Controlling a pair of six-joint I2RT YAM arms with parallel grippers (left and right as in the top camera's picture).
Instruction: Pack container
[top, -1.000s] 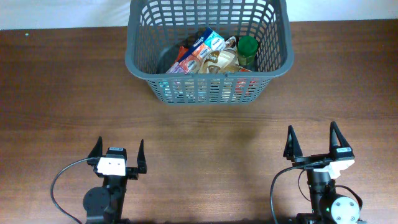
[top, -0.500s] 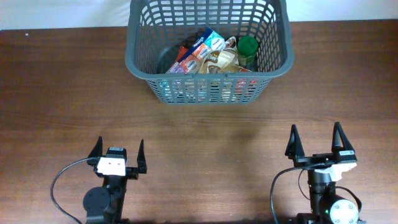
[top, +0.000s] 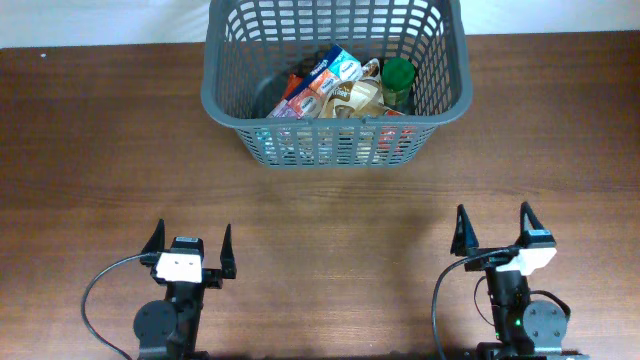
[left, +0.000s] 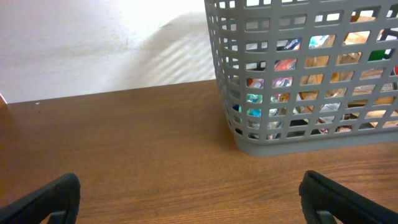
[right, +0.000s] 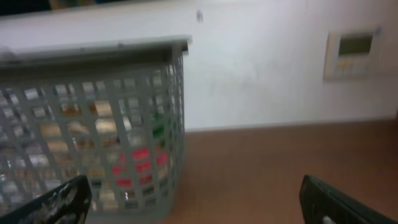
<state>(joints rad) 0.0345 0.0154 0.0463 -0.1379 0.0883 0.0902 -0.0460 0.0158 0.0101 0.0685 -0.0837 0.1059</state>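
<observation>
The dark grey slotted basket (top: 336, 104) stands at the table's far middle. It holds several grocery packets (top: 330, 85) and a green-capped jar (top: 398, 78). It also shows in the left wrist view (left: 298, 81) and, blurred, in the right wrist view (right: 93, 124). My left gripper (top: 190, 250) is open and empty near the front edge, left of the basket. My right gripper (top: 493, 232) is open and empty near the front edge, right of the basket. Both are far from the basket.
The brown wooden table (top: 100, 150) spreads to both sides and in front of the basket. A white wall (left: 99, 43) runs behind the table. A wall panel (right: 354, 53) shows at the right in the right wrist view.
My right gripper has shifted a little to the left and turned slightly. The left gripper and the basket have not moved.
</observation>
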